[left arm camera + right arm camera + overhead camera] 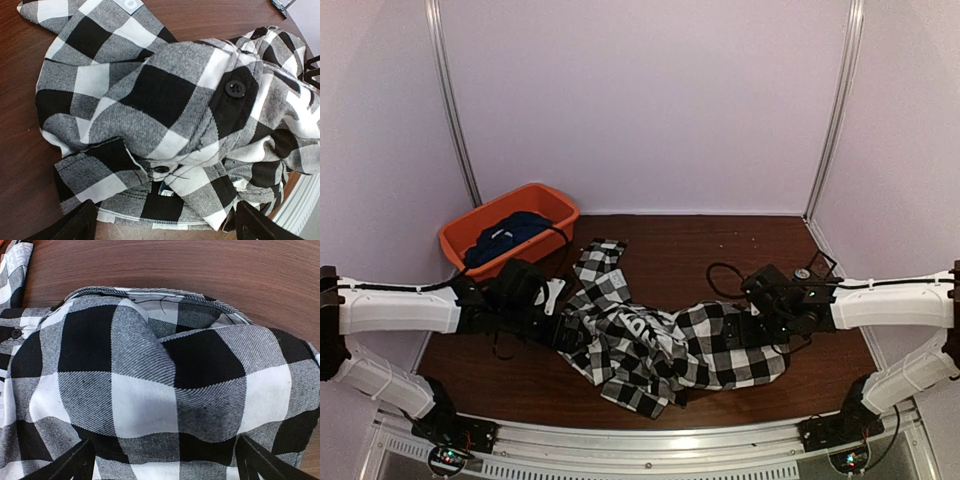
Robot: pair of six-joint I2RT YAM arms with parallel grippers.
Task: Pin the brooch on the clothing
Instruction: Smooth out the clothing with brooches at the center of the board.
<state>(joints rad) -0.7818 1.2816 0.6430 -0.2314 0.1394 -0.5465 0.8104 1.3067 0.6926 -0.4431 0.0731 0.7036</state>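
The checked shirt [660, 345] lies crumpled on the counter [720, 240], its long axis from left to right, just under both arms equally. Left fingers [70, 226] and right fingers [70, 465] stand spread wide, holding nothing; no brooch is visible

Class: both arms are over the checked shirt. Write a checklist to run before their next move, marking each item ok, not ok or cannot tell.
1. Left gripper open and empty: ok.
2. Right gripper open and empty: ok.
3. Shirt spread flat for pinning: not ok, it lies crumpled and folded.
4. Brooch located: cannot tell, no view shows it.
5. Shirt outside the orange bin: ok, it lies on the table; the navy garment is in the bin.
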